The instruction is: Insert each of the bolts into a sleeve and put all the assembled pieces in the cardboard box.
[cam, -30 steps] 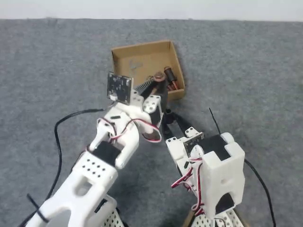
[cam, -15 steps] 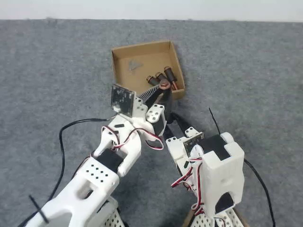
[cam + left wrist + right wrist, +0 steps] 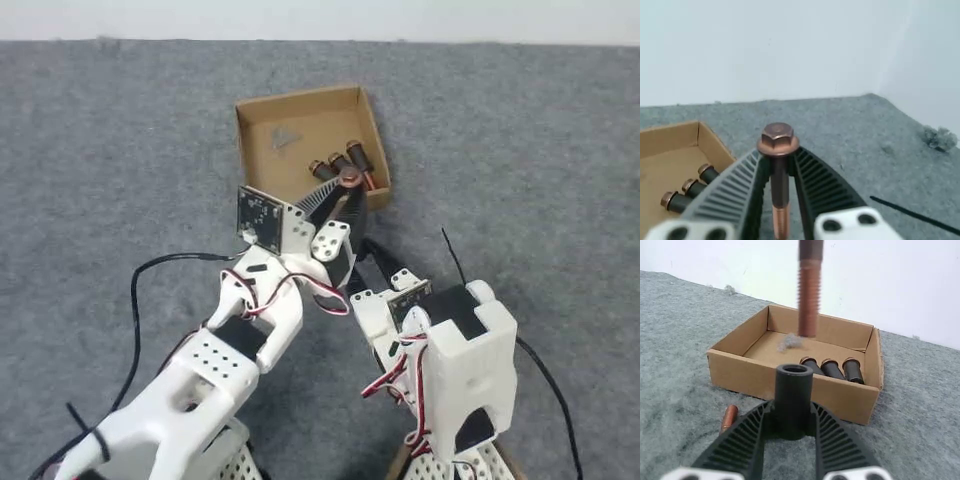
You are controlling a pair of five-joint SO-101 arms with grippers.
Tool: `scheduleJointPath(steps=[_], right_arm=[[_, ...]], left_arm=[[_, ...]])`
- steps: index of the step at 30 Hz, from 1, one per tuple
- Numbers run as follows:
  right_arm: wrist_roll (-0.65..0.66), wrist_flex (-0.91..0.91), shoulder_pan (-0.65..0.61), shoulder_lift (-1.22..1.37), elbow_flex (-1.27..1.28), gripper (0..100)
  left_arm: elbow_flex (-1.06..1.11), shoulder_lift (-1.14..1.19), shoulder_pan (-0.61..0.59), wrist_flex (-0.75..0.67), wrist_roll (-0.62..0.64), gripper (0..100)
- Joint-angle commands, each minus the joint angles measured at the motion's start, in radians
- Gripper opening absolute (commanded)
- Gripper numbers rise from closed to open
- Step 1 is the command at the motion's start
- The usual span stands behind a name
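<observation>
My left gripper (image 3: pixel 776 159) is shut on a copper bolt (image 3: pixel 778 142), head up and thread hanging down. In the high view that bolt (image 3: pixel 348 180) hangs at the near edge of the cardboard box (image 3: pixel 262 128). My right gripper (image 3: pixel 792 416) is shut on a black sleeve (image 3: pixel 793 390) held upright, its bore open to the top. The bolt's threaded end (image 3: pixel 808 305) hangs just above the sleeve, apart from it. Three assembled pieces (image 3: pixel 832 367) lie side by side in the box (image 3: pixel 740 367). Another loose bolt (image 3: pixel 728 418) lies on the carpet in front of the box.
A tuft of grey lint (image 3: pixel 787 342) lies on the box floor. Grey carpet (image 3: pixel 520 150) spreads around the box on all sides. The right arm's body (image 3: pixel 455 360) and the left arm's body (image 3: pixel 230 350) stand close together at the near side. A black cable (image 3: pixel 135 310) loops on the left.
The left gripper has moved only a little at the box's near edge, with the bolt in it, and now holds it above the sleeve. The right arm has kept still.
</observation>
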Motion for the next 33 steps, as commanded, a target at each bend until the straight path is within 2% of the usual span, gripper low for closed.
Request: scheduleJointPath(steps=[1,33], right_arm=[[0.000,-0.033,-0.001,-0.056,0.032,0.6],[0.000,-0.033,-0.001,-0.061,0.034,0.6]], left_arm=[[-0.015,0.009,0.000,-0.052,-0.009,1],[0.039,0.032,-0.011,-0.095,-0.011,1]])
